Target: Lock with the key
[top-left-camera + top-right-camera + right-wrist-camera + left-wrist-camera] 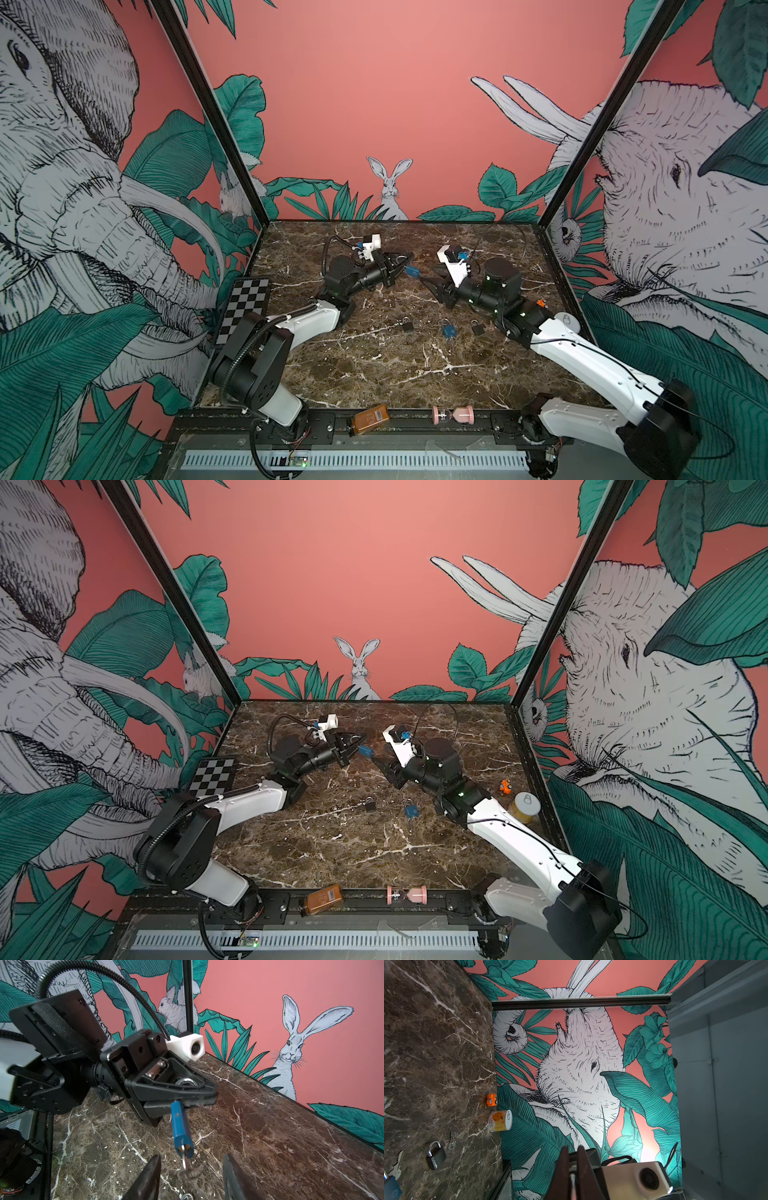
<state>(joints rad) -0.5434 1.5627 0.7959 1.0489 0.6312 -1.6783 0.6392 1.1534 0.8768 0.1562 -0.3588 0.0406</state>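
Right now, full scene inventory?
held padlock: 1, blue, in left tool
key: 1, silver, in held padlock
table padlock: 1, blue, mid-table
black padlocks: 2, black, flanking it
loose keys: 2, silver, mid-table
toy car: 1, orange, right edge
can: 1, yellow, right edge
bottle: 1, brown, front edge
hourglass: 1, pink, front edge
checkerboard: 1, black-white, left edge
left tool: 1, black, shut on held padlock
right tool: 1, black, open around key
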